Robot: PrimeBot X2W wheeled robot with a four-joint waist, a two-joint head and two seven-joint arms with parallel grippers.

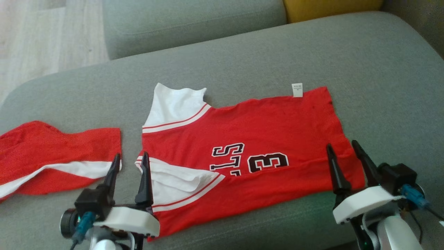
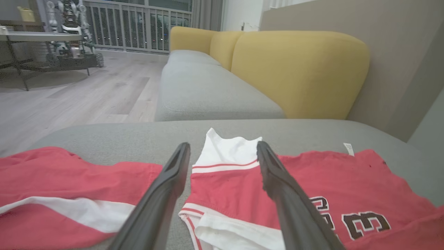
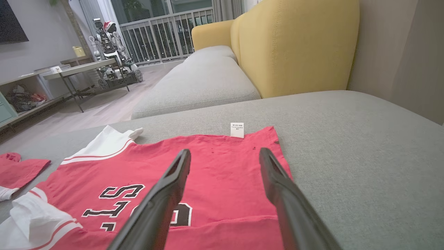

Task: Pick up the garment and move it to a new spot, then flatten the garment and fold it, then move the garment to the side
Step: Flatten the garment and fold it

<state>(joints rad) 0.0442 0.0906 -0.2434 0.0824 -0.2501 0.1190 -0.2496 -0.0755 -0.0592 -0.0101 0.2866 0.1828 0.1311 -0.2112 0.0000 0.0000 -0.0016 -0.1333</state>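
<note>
A red garment (image 1: 249, 139) with white sleeves and black lettering lies spread on the grey sofa seat (image 1: 242, 62), its near edge folded up over the print. My left gripper (image 1: 131, 158) hovers open at the garment's near left corner, by the white sleeve (image 1: 173, 180). Over the near right corner my right gripper (image 1: 342, 146) is open too. Nothing sits between either pair of fingers. The left wrist view has the garment (image 2: 312, 184) beyond my left gripper (image 2: 223, 149). In the right wrist view my right gripper (image 3: 224, 154) spreads over the red cloth (image 3: 215, 163).
A second red and white cloth (image 1: 52, 156) lies on the seat to the left of the garment. Yellow back cushions (image 2: 298, 69) rise behind the sofa. Another grey seat section (image 1: 187, 24) lies beyond, with wooden floor (image 1: 38, 38) at far left.
</note>
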